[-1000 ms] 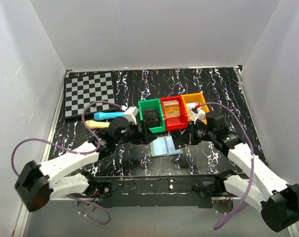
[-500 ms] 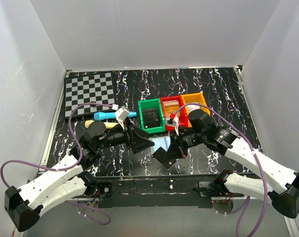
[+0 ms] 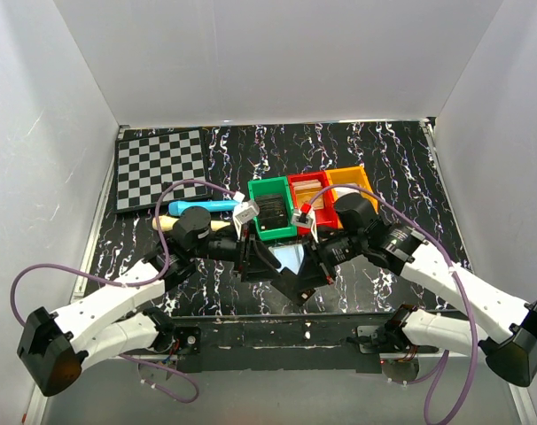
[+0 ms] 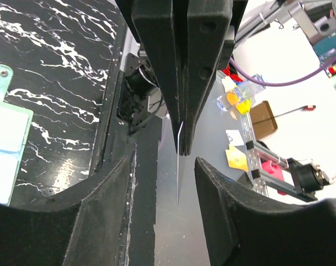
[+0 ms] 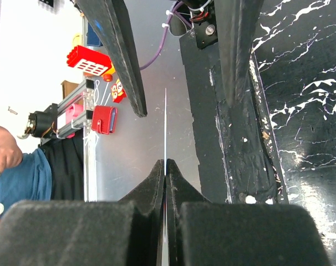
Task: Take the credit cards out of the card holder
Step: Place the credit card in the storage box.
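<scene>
Right wrist view: right gripper (image 5: 165, 166) pinches a card (image 5: 166, 124) edge-on at frame centre. Left wrist view: left gripper (image 4: 161, 160) spread, one finger either side of that card. Holder (image 4: 4, 149) lies open at left edge, on table (image 4: 62, 66).

the left gripper (image 4: 161, 162) is standing spread, and the card (image 5: 165, 124) pinched by the right gripper (image 5: 165, 164) is running edge-on through that gap, leaving slim room on either side. both are crowding the middle, close by the card holder (image 4: 4, 145). the green bin (image 3: 254, 205), red bin (image 3: 306, 178) and orange bin (image 3: 346, 173) are walling off the far side just behind. a blue pen (image 3: 202, 206) and wooden handle (image 3: 165, 223) are lying to the left; the table (image 3: 388, 150) beyond the bins is lying open.
</scene>
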{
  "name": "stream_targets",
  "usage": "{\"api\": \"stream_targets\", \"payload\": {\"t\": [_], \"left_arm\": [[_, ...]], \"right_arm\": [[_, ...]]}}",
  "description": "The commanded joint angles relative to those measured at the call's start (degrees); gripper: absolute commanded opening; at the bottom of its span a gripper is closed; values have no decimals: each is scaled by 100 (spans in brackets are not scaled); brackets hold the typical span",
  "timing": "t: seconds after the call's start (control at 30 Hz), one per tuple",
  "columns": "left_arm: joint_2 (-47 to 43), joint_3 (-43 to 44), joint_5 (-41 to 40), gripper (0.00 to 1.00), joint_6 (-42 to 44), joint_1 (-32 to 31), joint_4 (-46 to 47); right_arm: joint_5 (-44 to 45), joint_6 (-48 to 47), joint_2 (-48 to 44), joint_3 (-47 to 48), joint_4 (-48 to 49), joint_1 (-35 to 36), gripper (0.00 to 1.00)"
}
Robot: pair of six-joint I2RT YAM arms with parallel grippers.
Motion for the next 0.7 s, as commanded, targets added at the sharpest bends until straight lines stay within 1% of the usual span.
{"api": "stream_targets", "payload": {"t": [0.0,0.13,0.17,0.23,0.4,0.5,0.6,0.63,0.67], "left_arm": [[87,179,547,48,0,6,298],[166,109,767,42,-149,6,545],[201,108,802,37,-158,6,563],[271,108,882,25,-184,-2,606],[351,108,908,4,-202,-29,677],[368,108,891,0,-202,-29,677],[395,100,926,0,-202,-29,686],[377,91,943,0,-202,-29,712],[342,73,909,0,-202,-38,721]], "right_arm": [[-182,-122,73,331,136,48,1],[-173,-175,179,349,118,48,1],[-173,-184,196,367,118,48,1],[-173,-202,249,402,109,57,1],[-155,-316,328,542,-14,48,1],[-120,-351,328,569,-67,48,1],[-94,-351,311,578,-75,48,1],[-59,-377,302,578,-84,48,7],[-6,-369,285,578,-93,48,25]]}}
